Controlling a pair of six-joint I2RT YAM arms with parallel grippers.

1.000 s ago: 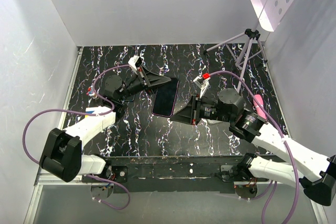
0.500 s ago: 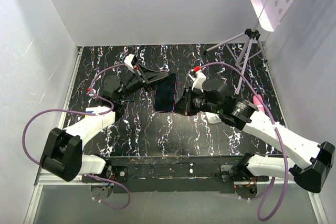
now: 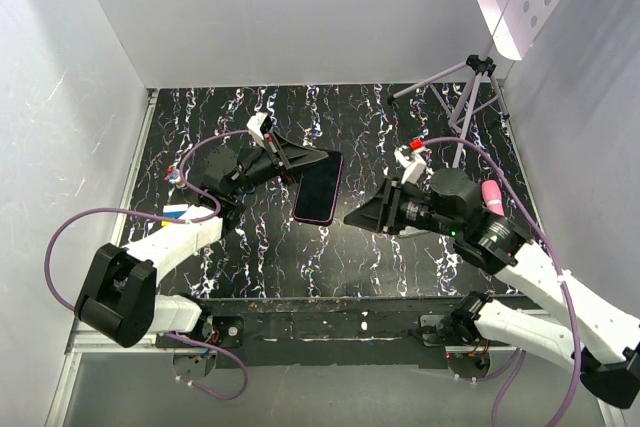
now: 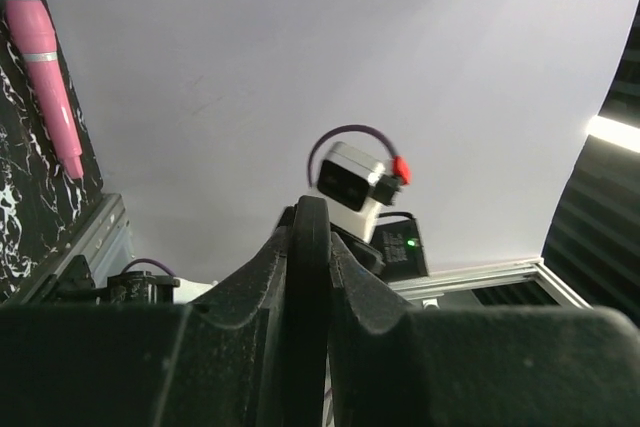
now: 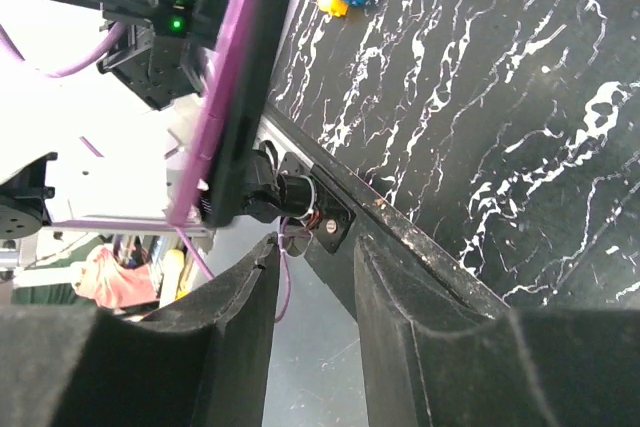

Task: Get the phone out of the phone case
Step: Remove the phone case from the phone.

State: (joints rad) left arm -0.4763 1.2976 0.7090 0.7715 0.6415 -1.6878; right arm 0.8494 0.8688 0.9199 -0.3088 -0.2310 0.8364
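The phone (image 3: 318,187) has a glossy black screen and a smooth pinkish-red rim. The phone case (image 4: 308,257) shows a thin matt black edge. The table (image 3: 350,117) is smooth and black with white marble veining and a faint sheen. The right gripper (image 5: 315,252) has fingers of matt, finely grained black plastic. At the right of the top view, a pink tube (image 3: 492,194) looks like smooth plastic.

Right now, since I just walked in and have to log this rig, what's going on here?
The left gripper is clamped on the far end of the phone, holding it over the marbled table. The right gripper stands open beside the phone's near end, apart from it and empty. In the right wrist view a dark shell backs the coloured rim, so the phone case seems not yet off.
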